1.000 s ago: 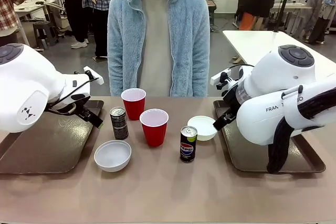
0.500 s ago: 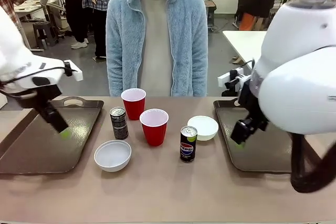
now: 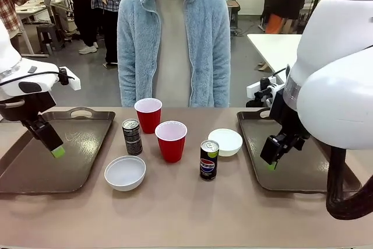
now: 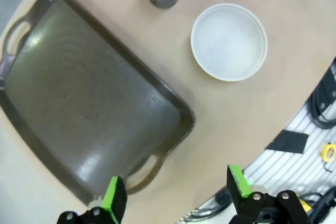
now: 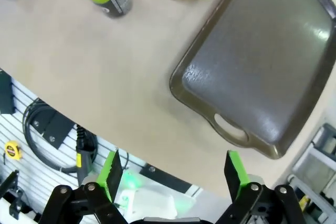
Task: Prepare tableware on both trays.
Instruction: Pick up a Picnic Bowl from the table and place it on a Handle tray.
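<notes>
Bright, even overhead light, soft shadows, faint sheen on the left tray (image 4: 79, 103), slight wrist-view blur.

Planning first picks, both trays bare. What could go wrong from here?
1. The black-grey can stands close beside the rear red cup and the front red cup; wide-open jaws going for one could tip a neighbour.
2. The Pepsi can sits close to the right bowl: same clearance risk.
3. Everything is clustered in the middle; two simultaneous reaches might collide.
</notes>
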{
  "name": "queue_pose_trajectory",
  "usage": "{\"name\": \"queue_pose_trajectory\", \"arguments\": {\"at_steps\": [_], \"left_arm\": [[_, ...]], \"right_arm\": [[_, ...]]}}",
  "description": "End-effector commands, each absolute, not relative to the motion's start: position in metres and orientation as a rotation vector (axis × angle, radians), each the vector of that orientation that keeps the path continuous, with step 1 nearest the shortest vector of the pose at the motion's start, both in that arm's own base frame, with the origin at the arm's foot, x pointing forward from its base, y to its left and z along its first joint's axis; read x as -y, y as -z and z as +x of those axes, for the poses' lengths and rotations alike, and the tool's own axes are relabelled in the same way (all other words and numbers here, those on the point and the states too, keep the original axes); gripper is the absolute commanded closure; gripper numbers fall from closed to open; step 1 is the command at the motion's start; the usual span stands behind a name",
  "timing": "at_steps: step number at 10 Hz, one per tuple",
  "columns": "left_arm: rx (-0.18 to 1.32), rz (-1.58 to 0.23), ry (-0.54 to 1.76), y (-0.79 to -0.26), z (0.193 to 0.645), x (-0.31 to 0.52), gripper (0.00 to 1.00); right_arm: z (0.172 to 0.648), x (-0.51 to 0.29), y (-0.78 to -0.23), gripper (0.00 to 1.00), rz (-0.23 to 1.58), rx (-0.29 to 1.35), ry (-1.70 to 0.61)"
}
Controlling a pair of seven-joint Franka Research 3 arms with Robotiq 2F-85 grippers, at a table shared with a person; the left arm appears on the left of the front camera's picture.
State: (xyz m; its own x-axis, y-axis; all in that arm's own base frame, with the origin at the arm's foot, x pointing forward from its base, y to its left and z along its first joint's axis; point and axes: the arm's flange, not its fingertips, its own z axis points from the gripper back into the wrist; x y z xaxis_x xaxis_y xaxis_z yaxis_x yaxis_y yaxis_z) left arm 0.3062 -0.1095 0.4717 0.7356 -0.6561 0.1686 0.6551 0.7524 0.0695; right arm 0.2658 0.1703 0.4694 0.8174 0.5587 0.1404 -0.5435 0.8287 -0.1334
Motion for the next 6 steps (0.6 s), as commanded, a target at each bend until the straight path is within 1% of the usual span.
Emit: {"name": "queue_pose_trajectory", "arguments": {"at_steps": [1,2,4,5,6], "left_arm": [[0.194,0.005,0.715,-0.474,0.306,0.108,0.00],[0.169,-0.185,0.697,-0.471,0.315,0.091,0.00],[0.169,-0.503,0.611,-0.474,0.318,0.042,0.00],[0.176,-0.601,0.545,-0.472,0.320,0.020,0.00],[0.198,-0.665,0.465,-0.470,0.324,-0.005,0.00]], "right_arm": [[0.274,-0.159,-0.460,0.00,0.045,0.104,-0.591],[0.279,-0.132,-0.463,0.00,0.161,0.088,-0.528],[0.281,-0.063,-0.462,0.00,0.473,0.106,-0.350],[0.279,-0.032,-0.454,0.00,0.588,0.111,-0.261],[0.274,-0.005,-0.447,0.00,0.662,0.142,-0.192]]}}
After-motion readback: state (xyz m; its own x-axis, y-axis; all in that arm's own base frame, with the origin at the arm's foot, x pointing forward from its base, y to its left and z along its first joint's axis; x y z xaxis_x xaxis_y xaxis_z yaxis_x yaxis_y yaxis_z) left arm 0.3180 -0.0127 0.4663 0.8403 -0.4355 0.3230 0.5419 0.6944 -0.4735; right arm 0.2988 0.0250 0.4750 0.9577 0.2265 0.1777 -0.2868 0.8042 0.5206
